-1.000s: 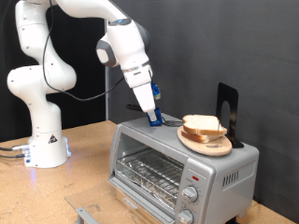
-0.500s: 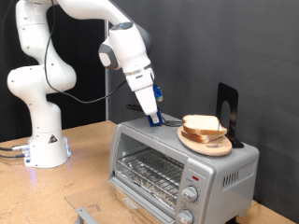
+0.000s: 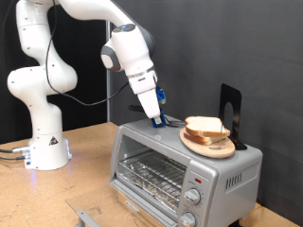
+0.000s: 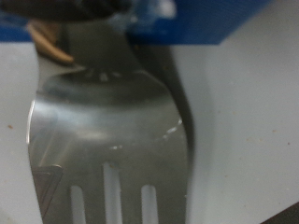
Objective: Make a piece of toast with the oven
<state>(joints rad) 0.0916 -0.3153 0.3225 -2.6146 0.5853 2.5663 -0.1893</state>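
The oven (image 3: 180,170) is a small silver toaster oven with its glass door open, a wire rack inside and round knobs (image 3: 193,196) towards the exterior view's right. Two slices of toast (image 3: 206,128) lie stacked on a round wooden plate (image 3: 210,145) on the oven's top. My gripper (image 3: 156,120) reaches down to the oven's top, to the exterior view's left of the plate, at a spatula (image 3: 169,121). The wrist view is filled by a slotted metal spatula blade (image 4: 107,131) with my blue fingers (image 4: 187,23) beside it. The fingers are only partly visible.
A black upright stand (image 3: 231,113) is on the oven's top behind the plate. The robot's white base (image 3: 43,147) stands on the wooden table (image 3: 85,180) at the exterior view's left. The open oven door's grey handle shows at the table's front edge.
The arm's upper part has shifted very slightly; the gripper stays at the same spot on the oven's top. The toast and plate have not moved.
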